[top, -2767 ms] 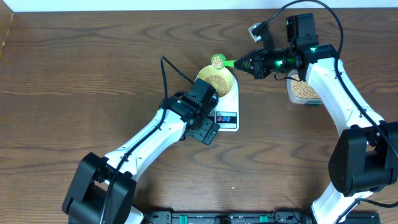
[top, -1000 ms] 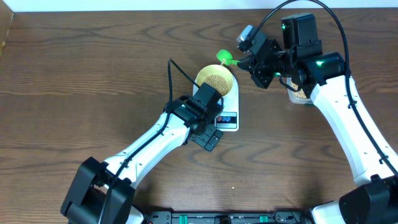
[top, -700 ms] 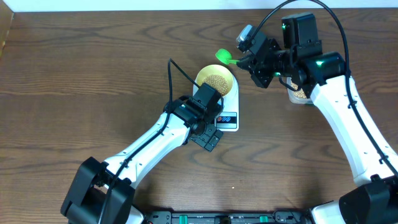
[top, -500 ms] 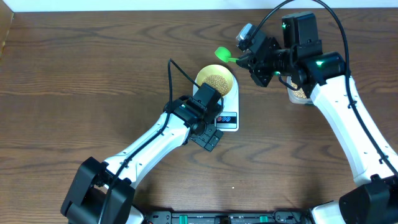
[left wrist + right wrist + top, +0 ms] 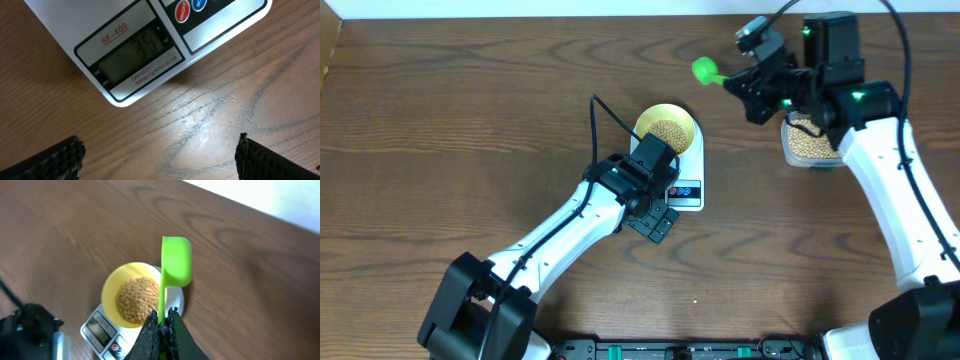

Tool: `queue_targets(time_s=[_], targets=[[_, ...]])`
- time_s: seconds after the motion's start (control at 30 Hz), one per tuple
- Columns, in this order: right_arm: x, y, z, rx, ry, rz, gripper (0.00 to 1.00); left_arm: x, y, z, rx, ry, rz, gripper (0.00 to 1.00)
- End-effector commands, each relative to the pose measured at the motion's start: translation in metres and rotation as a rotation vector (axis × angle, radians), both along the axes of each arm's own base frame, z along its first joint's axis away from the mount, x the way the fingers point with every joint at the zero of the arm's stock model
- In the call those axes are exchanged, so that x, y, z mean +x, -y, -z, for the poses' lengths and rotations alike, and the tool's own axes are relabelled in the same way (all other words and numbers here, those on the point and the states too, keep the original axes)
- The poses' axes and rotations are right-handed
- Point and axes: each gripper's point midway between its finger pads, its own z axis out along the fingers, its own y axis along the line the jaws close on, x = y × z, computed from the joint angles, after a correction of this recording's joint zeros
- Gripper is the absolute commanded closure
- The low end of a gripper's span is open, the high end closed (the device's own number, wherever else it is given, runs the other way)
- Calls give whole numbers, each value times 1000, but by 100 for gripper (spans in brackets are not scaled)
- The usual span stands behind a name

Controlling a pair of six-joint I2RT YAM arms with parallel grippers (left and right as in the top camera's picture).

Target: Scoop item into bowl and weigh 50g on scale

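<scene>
The pale-yellow bowl [image 5: 688, 115] stands on the white scale [image 5: 686, 190] and holds a heap of tan beans [image 5: 667, 131]. My right gripper [image 5: 740, 85] is shut on the handle of a green scoop [image 5: 705, 70], held in the air behind and to the right of the bowl. In the right wrist view the scoop [image 5: 176, 262] is turned on its side above the bowl [image 5: 111, 285]; no beans show in it. My left gripper [image 5: 655, 215] is open at the scale's front edge. Its fingers [image 5: 55, 160] straddle bare wood below the scale's display [image 5: 135, 55].
A clear plastic tub [image 5: 786, 150] of more beans sits at the right, under my right arm. My left arm's black cable [image 5: 595, 115] loops just left of the bowl. A white wall edge runs along the table's far side.
My right gripper has carried the scoop up and to the right, away from the bowl's far rim toward the tub. My left arm has not moved.
</scene>
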Motion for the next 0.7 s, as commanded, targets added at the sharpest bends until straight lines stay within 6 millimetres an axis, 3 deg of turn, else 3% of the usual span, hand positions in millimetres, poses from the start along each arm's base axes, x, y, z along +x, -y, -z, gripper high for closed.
queue_targets(time_s=[0.0, 0.27, 0.43, 0.67], targets=[[5, 23, -9, 45, -41, 103, 99, 2, -1, -6, -2, 23, 9, 2], [-2, 95, 18, -18, -181, 293, 99, 4, 0, -6, -6, 29, 8, 2], [-5, 146, 32, -100, -236, 459, 99, 13, 1, -14, -36, 37, -145, 2], [-4, 175, 31, -87, -236, 537, 99, 65, 6, -70, -143, 166, -306, 2]])
